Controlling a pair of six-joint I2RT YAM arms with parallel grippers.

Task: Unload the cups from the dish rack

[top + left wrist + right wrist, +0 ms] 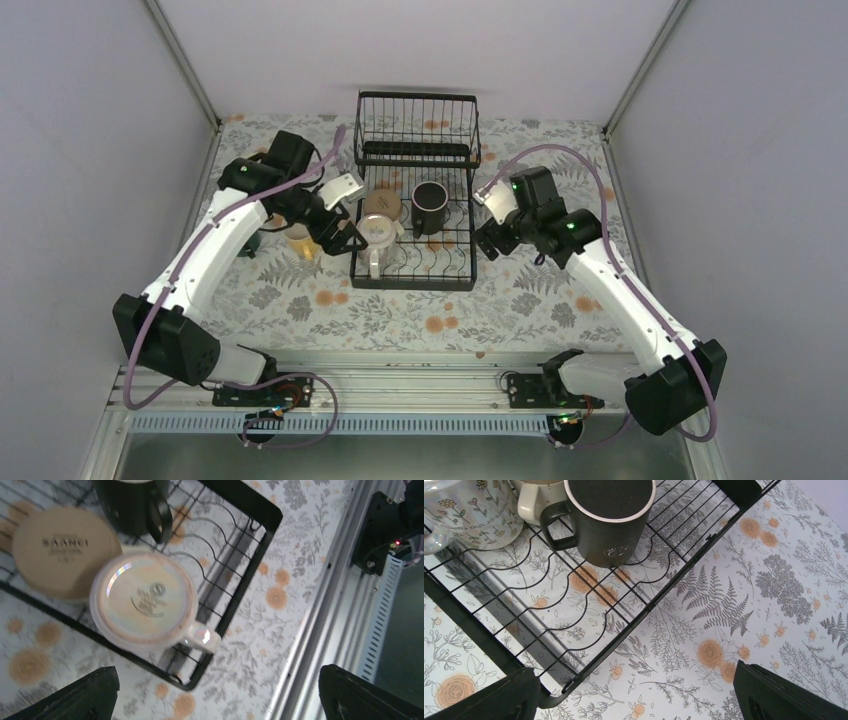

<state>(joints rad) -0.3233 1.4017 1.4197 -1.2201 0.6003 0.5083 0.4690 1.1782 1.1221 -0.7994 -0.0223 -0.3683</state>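
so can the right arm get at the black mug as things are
probably yes: the right pincer hangs open just outside the dish rack, the black mug stands near that side, and only low wire lies between them

A robot test cell rather than a home kitchen: plain pale panels (90, 150) close in the bench (300, 305) on three sides, joined by bare metal posts (185, 65) in the upper corners. Along the bottom of the top view runs an aluminium rail (400, 380) carrying a left arm (205, 245) and a right arm (625, 285), with purple cables (565, 148) looping loose. The only domestic touches are a floral cloth (520, 300), a black wire dish rack (412, 284) and some mugs.
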